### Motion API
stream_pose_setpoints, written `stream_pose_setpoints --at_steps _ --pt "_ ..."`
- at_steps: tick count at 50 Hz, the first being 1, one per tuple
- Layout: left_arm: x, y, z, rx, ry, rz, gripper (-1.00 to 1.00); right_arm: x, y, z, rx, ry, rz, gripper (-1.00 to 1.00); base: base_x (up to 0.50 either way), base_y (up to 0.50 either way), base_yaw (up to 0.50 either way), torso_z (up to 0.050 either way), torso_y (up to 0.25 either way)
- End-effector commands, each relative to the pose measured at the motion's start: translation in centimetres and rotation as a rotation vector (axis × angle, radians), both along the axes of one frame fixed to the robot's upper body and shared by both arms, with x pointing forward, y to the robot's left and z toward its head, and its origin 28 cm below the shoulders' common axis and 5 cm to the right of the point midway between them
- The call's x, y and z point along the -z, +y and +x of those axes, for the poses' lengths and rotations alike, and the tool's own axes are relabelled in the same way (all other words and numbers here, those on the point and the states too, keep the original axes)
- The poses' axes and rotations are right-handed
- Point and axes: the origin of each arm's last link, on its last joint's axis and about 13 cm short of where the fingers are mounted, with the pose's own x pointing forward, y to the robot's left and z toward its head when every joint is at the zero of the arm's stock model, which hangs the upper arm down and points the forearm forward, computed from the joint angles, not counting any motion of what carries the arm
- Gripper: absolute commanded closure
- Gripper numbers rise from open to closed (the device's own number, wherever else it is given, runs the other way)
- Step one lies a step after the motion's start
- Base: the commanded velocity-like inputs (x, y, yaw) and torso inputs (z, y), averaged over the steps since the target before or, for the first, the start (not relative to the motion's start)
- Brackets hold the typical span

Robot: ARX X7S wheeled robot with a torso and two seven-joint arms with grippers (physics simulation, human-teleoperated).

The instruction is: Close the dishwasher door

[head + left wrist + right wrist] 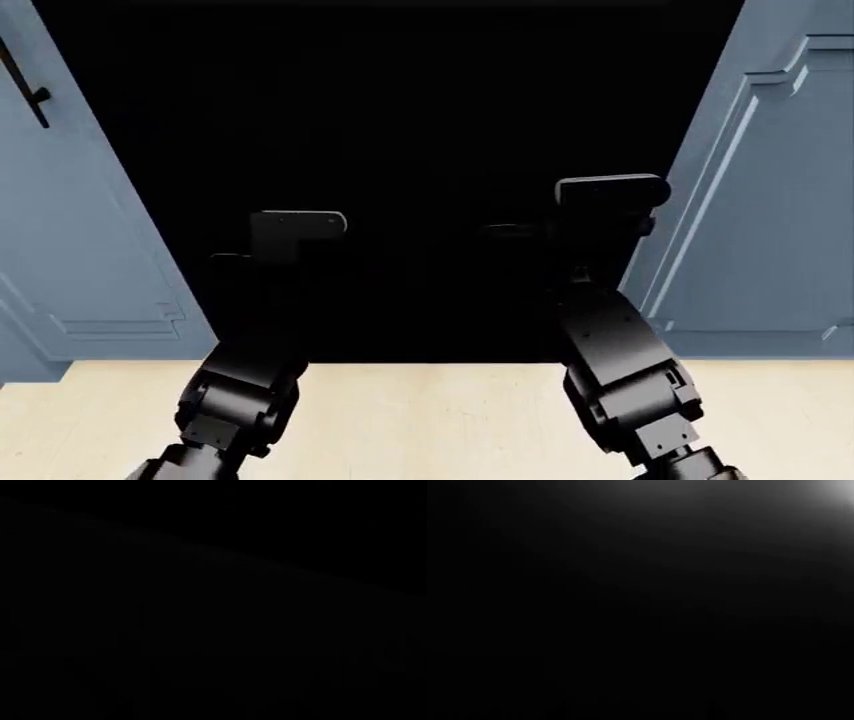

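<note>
Both arms reach forward, left gripper [287,245] and right gripper [587,215] against the glossy black dishwasher door [400,120]; jaw states unreadable. Blue-grey panelled cabinet doors [761,200] flank it

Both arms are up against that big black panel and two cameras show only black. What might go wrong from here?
The wrist views are almost fully dark, so contact with the dishwasher door can't be checked; a push may land off-centre. The end effectors vanish against the black, so one could slip. The right arm sits near the blue cabinet door and may bump it.
</note>
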Motion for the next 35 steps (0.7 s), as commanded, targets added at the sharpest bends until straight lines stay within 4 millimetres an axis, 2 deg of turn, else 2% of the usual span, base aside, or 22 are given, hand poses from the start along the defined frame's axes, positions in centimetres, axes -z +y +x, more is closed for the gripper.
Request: stream_pose_setpoints --at_steps 1,14,35 --pt "-2.0 0.6 1.3 -0.036 -0.076 0.025 -1.00 0.0 -0.2 0.8 0.009 0.005 0.006 -1.00 0.00 0.00 0.00 0.000 0.011" --pt "-2.2 0.7 1.7 -0.045 -0.081 0.031 -1.00 -0.1 0.1 1.3 0.007 0.004 0.020 -1.00 0.00 0.00 0.00 0.000 0.002" --pt "-2.4 0.7 2.4 -0.052 -0.075 0.046 -1.00 -0.1 -0.6 2.5 0.032 0.022 0.013 -1.00 0.00 0.00 0.00 0.000 0.001"
